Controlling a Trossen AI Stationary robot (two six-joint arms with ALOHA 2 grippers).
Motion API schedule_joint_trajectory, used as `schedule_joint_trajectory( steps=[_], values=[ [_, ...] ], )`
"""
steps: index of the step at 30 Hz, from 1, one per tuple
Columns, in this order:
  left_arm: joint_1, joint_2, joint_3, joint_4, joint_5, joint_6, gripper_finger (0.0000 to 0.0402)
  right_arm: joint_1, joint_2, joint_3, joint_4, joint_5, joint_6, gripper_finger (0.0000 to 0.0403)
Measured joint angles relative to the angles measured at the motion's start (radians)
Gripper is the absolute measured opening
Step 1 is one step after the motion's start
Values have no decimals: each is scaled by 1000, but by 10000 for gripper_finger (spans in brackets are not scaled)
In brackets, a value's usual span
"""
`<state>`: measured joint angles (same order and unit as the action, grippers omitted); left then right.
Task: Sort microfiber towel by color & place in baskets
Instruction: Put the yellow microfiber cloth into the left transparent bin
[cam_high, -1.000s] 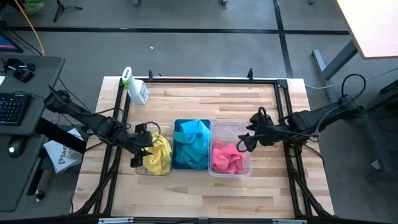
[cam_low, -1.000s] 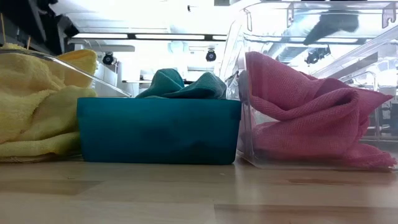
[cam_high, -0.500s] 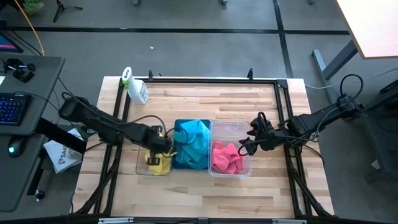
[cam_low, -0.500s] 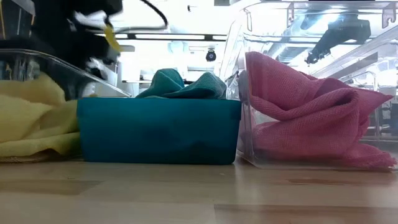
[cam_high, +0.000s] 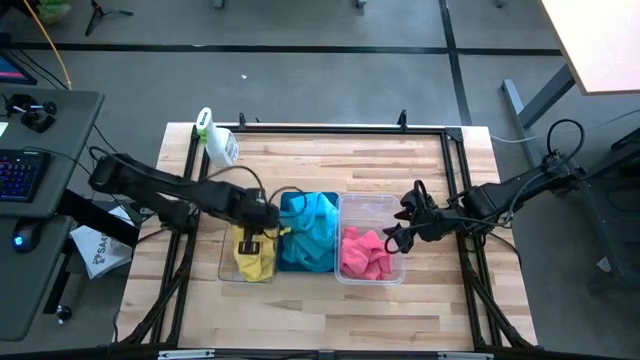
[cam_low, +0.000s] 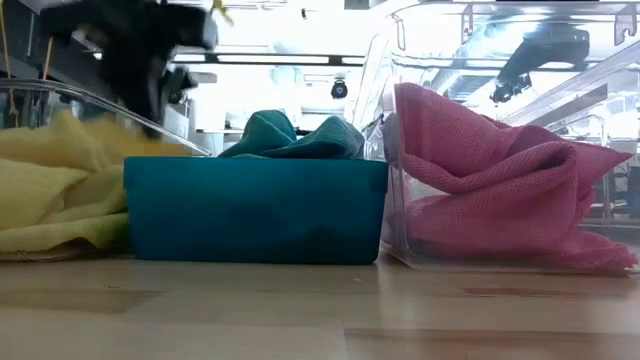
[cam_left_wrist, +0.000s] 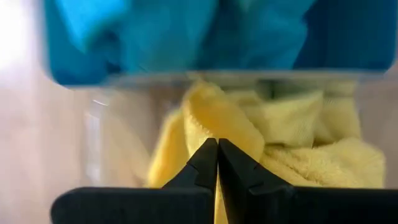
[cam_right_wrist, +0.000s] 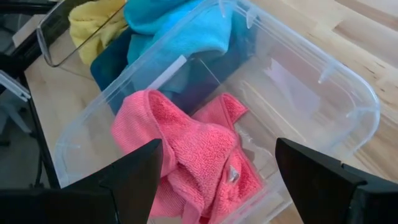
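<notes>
Yellow towel (cam_high: 255, 258) lies in the clear basket (cam_high: 226, 272) just left of the teal basket (cam_high: 308, 232). Left gripper (cam_left_wrist: 217, 163), fingers pressed together on a fold of the cloth, hangs over it; lifting away would draw the cloth along. Right gripper (cam_high: 392, 234) waits spread wide, beside the pink towel (cam_high: 365, 254).

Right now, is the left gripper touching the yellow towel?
Yes. In the left wrist view the shut left gripper holds a fold of the yellow towel.

Grey floor (cam_high: 330, 80) — desk (cam_high: 40, 150), keyboard (cam_high: 20, 175)
</notes>
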<state>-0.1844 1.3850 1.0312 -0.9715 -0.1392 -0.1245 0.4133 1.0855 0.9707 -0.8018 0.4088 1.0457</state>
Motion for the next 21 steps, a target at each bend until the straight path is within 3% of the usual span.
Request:
schedule_joint_trajectory(
  steps=[11, 16, 21],
  values=[
    [20, -285, 56, -44, -99, -48, 0, 0, 0, 0, 18, -3, -33, 307],
    [4, -370, -7, -44, -34, -147, 0, 0, 0, 0, 20, -3, -33, 307],
    [-111, -375, -129, -17, 25, -256, 0, 0, 0, 0, 21, 0, -25, 307]
  ],
)
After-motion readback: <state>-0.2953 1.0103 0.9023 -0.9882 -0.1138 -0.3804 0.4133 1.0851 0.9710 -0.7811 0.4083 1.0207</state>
